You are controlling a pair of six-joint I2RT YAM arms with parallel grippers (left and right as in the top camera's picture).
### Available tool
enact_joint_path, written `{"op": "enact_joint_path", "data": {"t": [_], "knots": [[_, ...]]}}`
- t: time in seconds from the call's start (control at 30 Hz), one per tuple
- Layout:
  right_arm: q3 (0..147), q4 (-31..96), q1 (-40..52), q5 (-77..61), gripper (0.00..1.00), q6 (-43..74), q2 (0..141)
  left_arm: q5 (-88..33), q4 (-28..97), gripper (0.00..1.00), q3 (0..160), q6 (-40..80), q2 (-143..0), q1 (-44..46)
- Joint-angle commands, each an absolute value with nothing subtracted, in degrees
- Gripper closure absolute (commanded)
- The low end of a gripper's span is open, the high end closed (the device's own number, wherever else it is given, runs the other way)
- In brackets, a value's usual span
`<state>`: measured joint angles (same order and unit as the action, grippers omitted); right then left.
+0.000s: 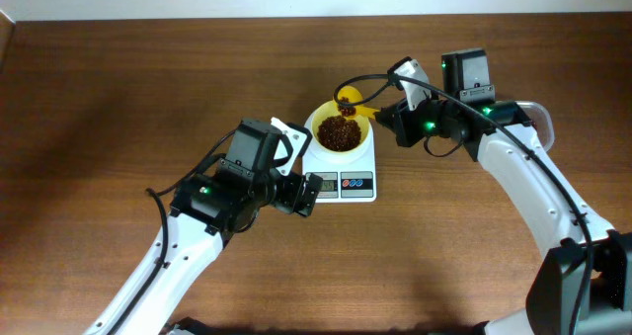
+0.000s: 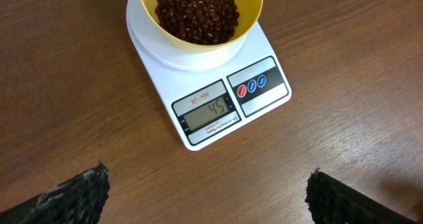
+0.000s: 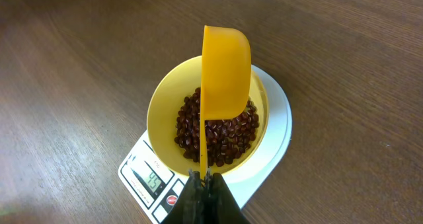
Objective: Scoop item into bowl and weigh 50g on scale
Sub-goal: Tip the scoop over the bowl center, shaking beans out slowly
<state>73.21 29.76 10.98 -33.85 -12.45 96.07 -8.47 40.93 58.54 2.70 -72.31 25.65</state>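
right gripper (image 3: 203, 178), clamped on the scoop (image 3: 225, 65), tilts it over the bowl (image 3: 158, 112); the scale (image 2: 172, 85) shows 45, so too many beans (image 3: 225, 135) could overshoot. left gripper (image 2: 208, 194) spread, empty.

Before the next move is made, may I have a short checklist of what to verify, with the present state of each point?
1. The bowl, with beans inside, sits on the scale: ok.
2. The display is readable: ok, it shows 45.
3. The target of 50 is reached: not ok.
4. The right claw is shut on the handle of the scoop: ok.
5. The scoop is above the bowl: ok.
6. The left claw is open and clear of the scale: ok.
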Motion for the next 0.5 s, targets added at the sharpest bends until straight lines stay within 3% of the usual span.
{"op": "enact_joint_path", "data": {"t": [0.0, 0.47], "knots": [[73.4, 29.7, 11.3, -32.7, 0.96, -13.1, 96.6, -8.1, 40.8, 0.01, 58.3, 3.0, -72.0, 25.8], [73.4, 30.0, 11.3, -36.7, 0.96, -13.1, 96.6, -8.1, 40.8, 0.01, 58.3, 3.0, -72.0, 25.8]]}}
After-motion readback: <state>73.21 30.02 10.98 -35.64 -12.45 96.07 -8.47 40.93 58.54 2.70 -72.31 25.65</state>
